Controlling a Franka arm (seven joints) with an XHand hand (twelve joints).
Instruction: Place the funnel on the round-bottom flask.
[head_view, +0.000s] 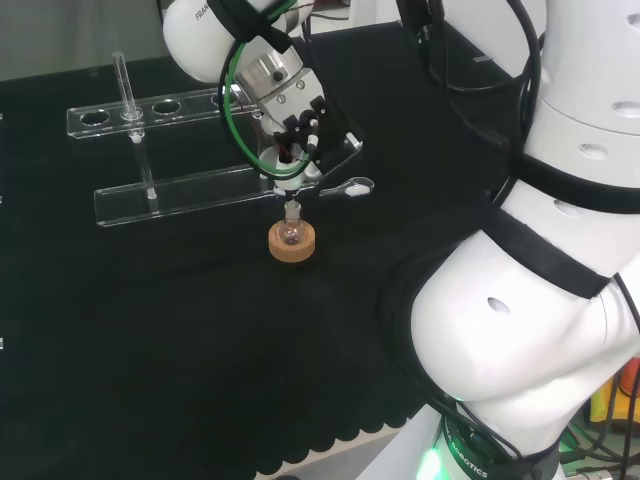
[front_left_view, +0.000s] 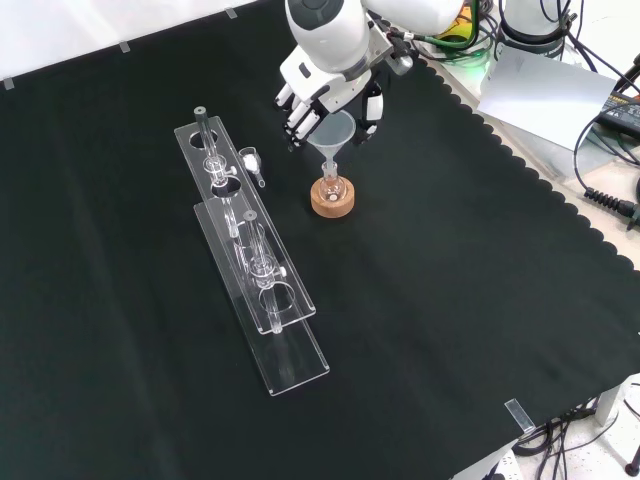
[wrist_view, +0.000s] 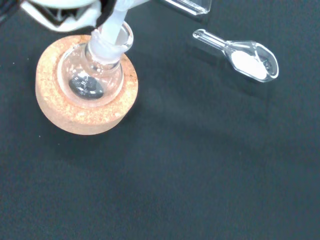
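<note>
hand (front_left_view: 325, 95): fingers curled round funnel (front_left_view: 336, 134), right above flask
funnel: stem tip in flask (front_left_view: 332, 187) neck
flask: upright in cork ring (front_left_view: 332, 203)
scoop (wrist_view: 246, 54): on table, near flask

I am looking at the bench under black cloth (front_left_view: 450, 300). A round cork ring stand (front_left_view: 332, 199) is sitting directly below the hand, a small clear scoop with white powder (wrist_view: 248, 60) is lying just beside it, and a long clear plastic rack (front_left_view: 255, 280) is resting farther off.
</note>
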